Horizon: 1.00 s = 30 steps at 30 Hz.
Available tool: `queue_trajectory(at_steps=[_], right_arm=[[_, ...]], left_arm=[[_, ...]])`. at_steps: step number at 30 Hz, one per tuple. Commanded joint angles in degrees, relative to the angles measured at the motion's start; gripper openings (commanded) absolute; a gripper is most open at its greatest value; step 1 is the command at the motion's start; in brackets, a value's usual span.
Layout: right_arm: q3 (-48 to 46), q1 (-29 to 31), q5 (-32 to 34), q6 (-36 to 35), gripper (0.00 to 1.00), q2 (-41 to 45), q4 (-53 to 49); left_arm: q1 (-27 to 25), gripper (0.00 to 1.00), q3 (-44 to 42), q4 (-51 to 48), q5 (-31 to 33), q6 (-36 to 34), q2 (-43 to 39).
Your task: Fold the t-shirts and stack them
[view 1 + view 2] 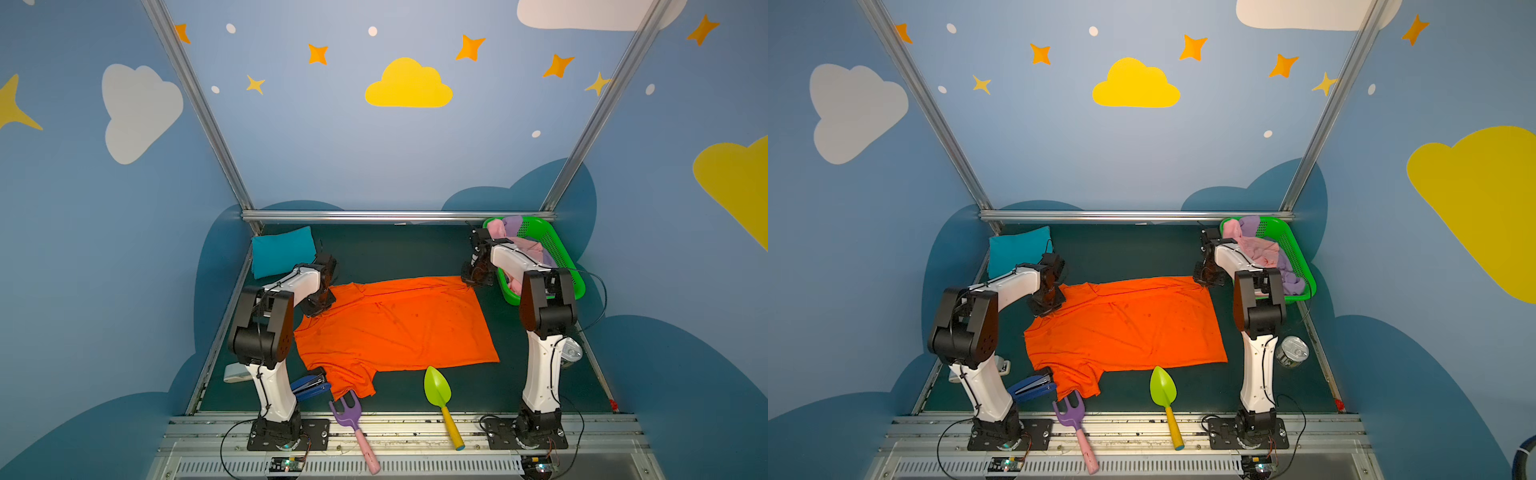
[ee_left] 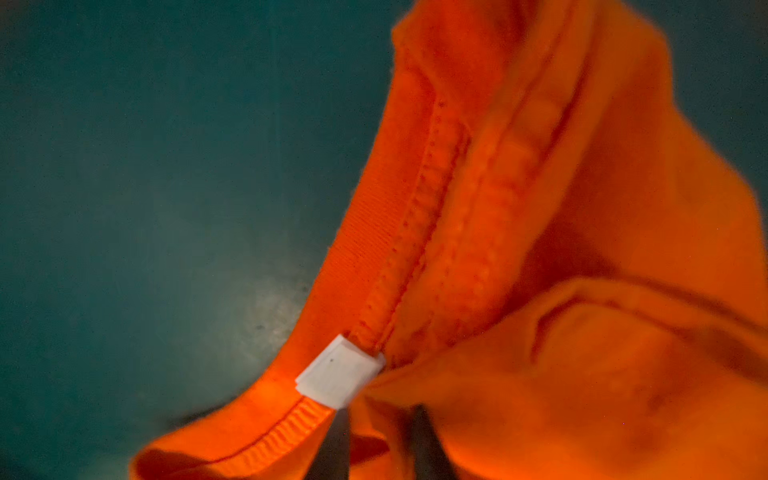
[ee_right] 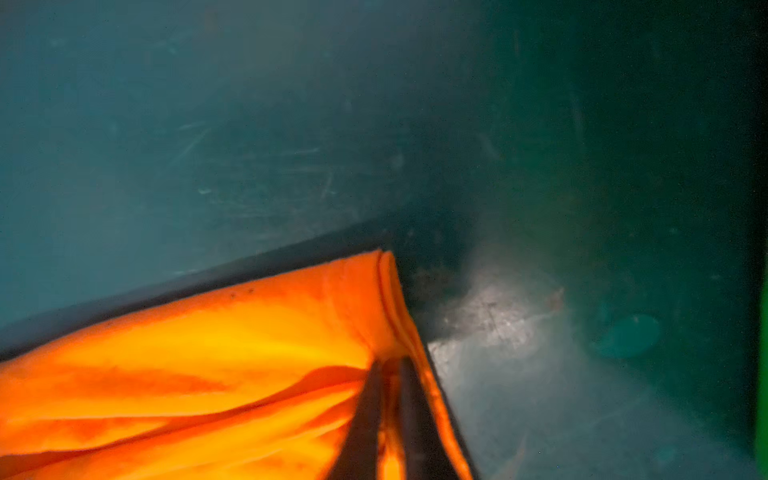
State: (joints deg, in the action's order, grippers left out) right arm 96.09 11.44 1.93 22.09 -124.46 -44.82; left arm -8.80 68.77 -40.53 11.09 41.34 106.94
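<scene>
Arms [image 1: 291,282] [image 1: 511,255] bent forward; left tool [image 2: 379,411], right tool [image 3: 390,361] at orange t-shirt [image 1: 395,324].

A dark green counter [image 1: 395,249] carries clutter. At its far right corner sits a green mesh basket [image 1: 555,249]. Along the near edge lie a blue stapler [image 1: 309,386] on the left, a purple toy rake [image 1: 345,411] with a pink handle, and a green toy shovel [image 1: 437,388] with a yellow handle. A tin can [image 1: 1292,351] stands at near right.
</scene>
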Motion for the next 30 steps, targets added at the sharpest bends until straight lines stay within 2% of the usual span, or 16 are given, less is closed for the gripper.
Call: queue_trajectory(at_steps=[1,5,9,11,13,15,16,18,21,24,30], right_arm=[[-0.2,-0.2,1.1,0.7,0.33,3.1,-0.7],[0.0,0.3,2.8,0.4,0.41,5.7,-1.8],[-2.4,1.7,7.0,0.0,0.40,12.3,-1.3],[-5.1,3.0,9.0,0.1,0.39,16.5,0.7],[-9.0,4.4,9.5,-0.2,0.33,21.2,4.3],[-13.5,5.8,6.3,-1.7,0.06,25.1,10.2],[-15.6,6.3,4.4,-2.2,0.00,26.4,12.7],[-18.3,7.2,1.9,-3.1,0.00,27.3,16.7],[-18.3,7.6,-2.0,-4.4,0.00,24.4,19.2],[-12.9,7.9,-3.9,-3.1,0.00,17.7,14.5],[-3.2,8.8,-5.3,-1.9,0.00,5.7,9.4]], left_arm=[[-0.3,0.40,1.0,-3.3,1.6,0.5,-0.7],[-1.2,0.45,2.6,-6.4,2.6,0.5,-5.4],[-2.4,0.49,5.3,-6.8,3.4,-0.1,-10.5],[-3.0,0.50,6.8,-4.9,2.6,-0.6,-10.6],[-4.1,0.53,9.0,-2.6,1.4,-1.1,-8.3],[-5.7,0.54,13.8,-2.9,1.6,-1.7,-3.5],[-6.3,0.54,16.3,-3.5,1.7,-2.0,-0.9],[-7.4,0.55,22.2,-5.6,1.4,-2.5,4.9],[-9.1,0.58,29.7,-8.3,2.3,-3.4,12.3],[-9.6,0.63,36.0,-12.1,3.9,-3.6,18.2],[-9.7,0.68,40.5,-15.0,4.9,-4.3,23.7]])
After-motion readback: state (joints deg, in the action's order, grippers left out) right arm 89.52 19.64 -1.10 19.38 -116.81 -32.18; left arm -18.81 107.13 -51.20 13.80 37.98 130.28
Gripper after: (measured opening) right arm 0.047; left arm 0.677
